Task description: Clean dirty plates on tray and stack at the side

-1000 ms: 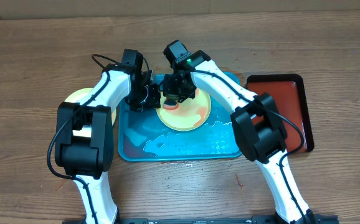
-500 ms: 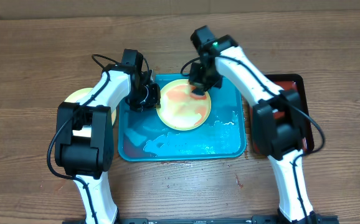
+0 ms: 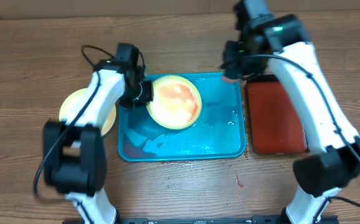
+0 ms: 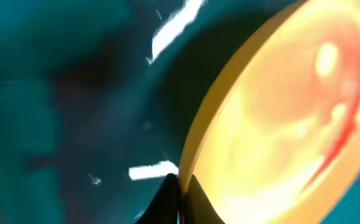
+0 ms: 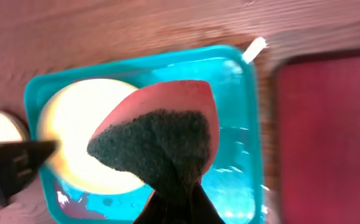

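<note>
1. Lime-yellow plastic sits farthest left: a second plate point(image 3: 74, 107) lies flat on the wooden table point(image 3: 24, 62), just beside the left edge of the tray.
2. My left gripper point(image 3: 144, 94) is clamped on the left rim of the plate point(image 3: 175, 102). From my left wrist, the yellow edge of that plate point(image 4: 273, 124) runs down into the pinch of my fingertips point(image 4: 167, 198).
3. That plate is in the upper left part of the turquoise tray point(image 3: 186, 148). Its pale centre is smeared orange-red. Its gripped edge is lifted off the tray floor.
4. The tray floor is wet and glossy, with a reddish pool in its near left corner.
5. My right gripper point(image 3: 232, 67) hangs over the tray's far right corner, with my fingers closed tight on a sponge point(image 5: 161, 134). The sponge is pink, with a dark scrubbing face, and it is well apart from the plate.
6. Just right of the turquoise tray lies a dark red tray point(image 3: 276, 118) with a black rim.
</note>
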Controlling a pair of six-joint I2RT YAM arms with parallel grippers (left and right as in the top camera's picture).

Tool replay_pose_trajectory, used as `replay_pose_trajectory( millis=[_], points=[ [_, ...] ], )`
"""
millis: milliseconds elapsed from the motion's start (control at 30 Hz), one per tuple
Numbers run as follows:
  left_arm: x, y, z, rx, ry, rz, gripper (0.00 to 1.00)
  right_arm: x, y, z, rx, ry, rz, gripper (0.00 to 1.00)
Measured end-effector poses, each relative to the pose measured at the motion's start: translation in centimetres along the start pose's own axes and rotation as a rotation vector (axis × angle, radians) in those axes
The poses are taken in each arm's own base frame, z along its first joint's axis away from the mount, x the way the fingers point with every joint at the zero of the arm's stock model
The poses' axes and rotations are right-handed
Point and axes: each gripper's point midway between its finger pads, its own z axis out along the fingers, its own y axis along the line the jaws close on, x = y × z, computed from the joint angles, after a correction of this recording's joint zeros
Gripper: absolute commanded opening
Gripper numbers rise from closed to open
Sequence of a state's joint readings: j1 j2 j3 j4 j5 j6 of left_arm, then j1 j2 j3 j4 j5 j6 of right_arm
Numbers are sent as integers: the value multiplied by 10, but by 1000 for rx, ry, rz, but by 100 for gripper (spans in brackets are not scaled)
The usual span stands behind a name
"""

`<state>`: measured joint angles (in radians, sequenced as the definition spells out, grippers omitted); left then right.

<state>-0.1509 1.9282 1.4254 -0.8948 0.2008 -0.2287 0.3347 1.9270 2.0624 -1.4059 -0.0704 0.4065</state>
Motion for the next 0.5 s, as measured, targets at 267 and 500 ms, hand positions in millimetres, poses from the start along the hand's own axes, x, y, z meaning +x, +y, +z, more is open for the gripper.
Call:
replay_pose_trajectory(
  millis=[267, 500],
  points=[
    [-13, -9, -80, -140, -236, 81, 4, -9, -58, -38, 49, -36, 85, 4],
    [-1, -15, -83, -400, -266, 186, 4, -14, -72, -40, 63, -49, 99, 4]
  ],
)
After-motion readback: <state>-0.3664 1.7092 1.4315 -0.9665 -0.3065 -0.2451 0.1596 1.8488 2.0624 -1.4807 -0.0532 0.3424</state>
